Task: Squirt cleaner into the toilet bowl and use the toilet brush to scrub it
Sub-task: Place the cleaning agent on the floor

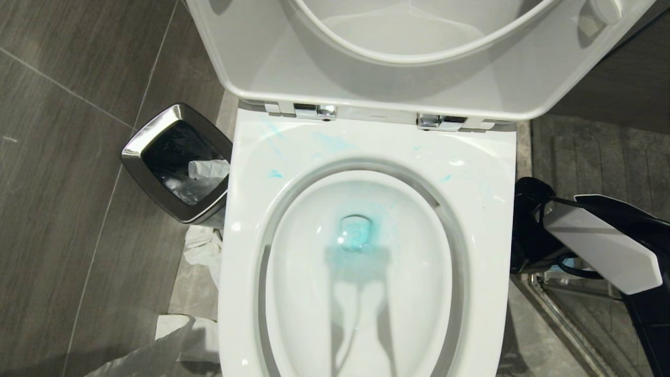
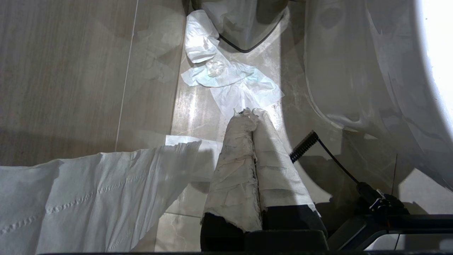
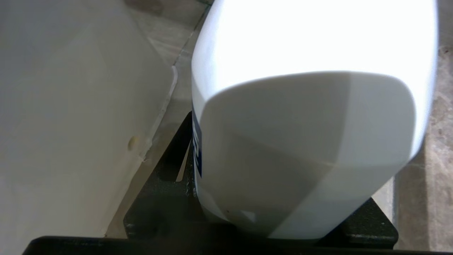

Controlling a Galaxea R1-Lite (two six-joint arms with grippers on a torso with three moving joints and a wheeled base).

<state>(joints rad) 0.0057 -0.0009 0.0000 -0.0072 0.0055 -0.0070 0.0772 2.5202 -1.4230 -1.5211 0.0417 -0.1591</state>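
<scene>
The toilet bowl, already tinted by blue cleaner, is being left as a white bottle is being held in the half-open right gripper beside it; fetching the unseen brush is judged next, the left gripper being kept closed, empty.

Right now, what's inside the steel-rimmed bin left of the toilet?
The bin holds a dark liner and one crumpled white paper near its toilet-side corner. Anything beneath the paper, or deeper in the liner, is hidden.
</scene>
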